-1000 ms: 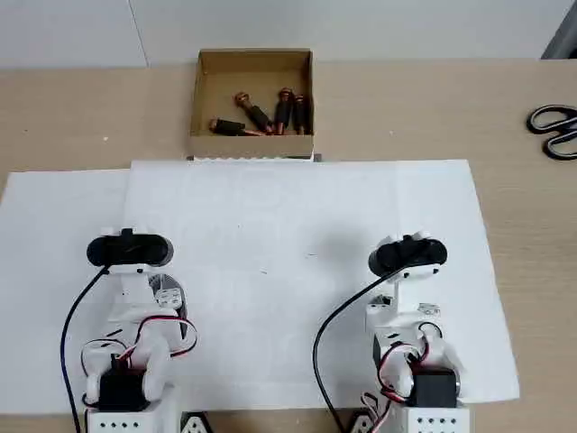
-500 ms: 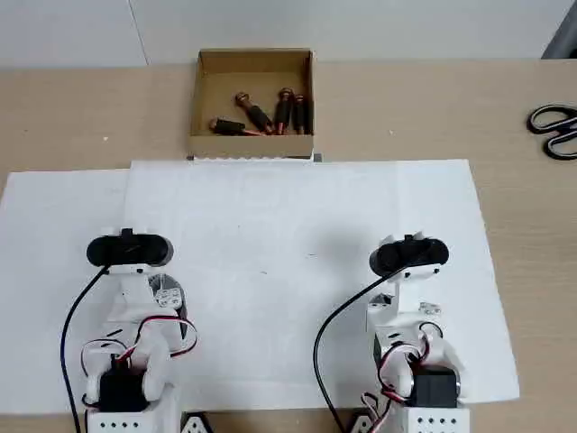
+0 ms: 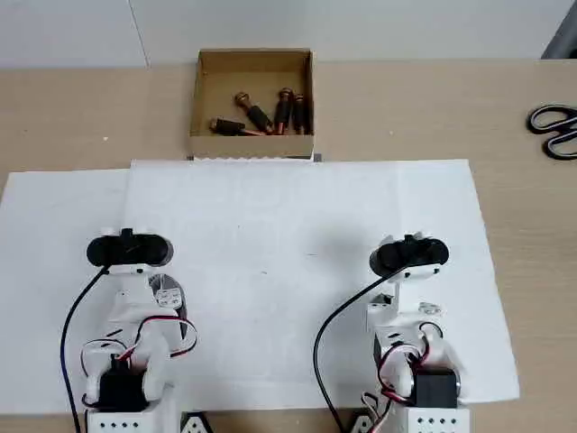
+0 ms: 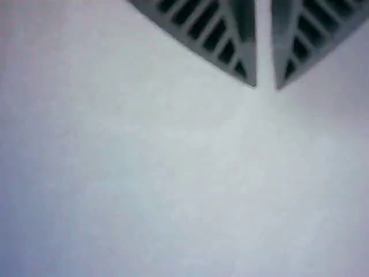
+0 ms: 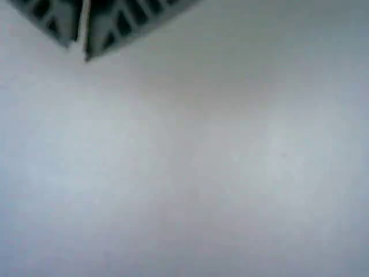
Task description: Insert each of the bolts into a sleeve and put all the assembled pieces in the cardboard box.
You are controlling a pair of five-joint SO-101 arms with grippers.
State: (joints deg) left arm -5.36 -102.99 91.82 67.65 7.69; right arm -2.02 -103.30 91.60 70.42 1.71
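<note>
Resting over the white paper sheet (image 3: 297, 225), the left hand (image 4: 265, 85) and right hand (image 5: 81, 51) each have their jaws drawn together on nothing. Beyond the paper, on the wooden counter (image 3: 90, 108), the cardboard box (image 3: 252, 146) holds what look like four sleeved bolts (image 3: 255, 115). Scissors (image 3: 552, 132) lie cut off at the edge.

A robotics lab or workshop bench is suggested: small robot arms (image 3: 135, 307) with exposed servo wiring are mounted at the near edge of a light wood-grain table (image 3: 72, 108), over which white paper (image 3: 297, 216) is spread. Scissors (image 3: 552, 131) are seen near one side, and a cardboard box (image 3: 255, 59) of bolts (image 3: 261, 115) is set beyond the paper, before a plain white wall (image 3: 361, 27).
</note>
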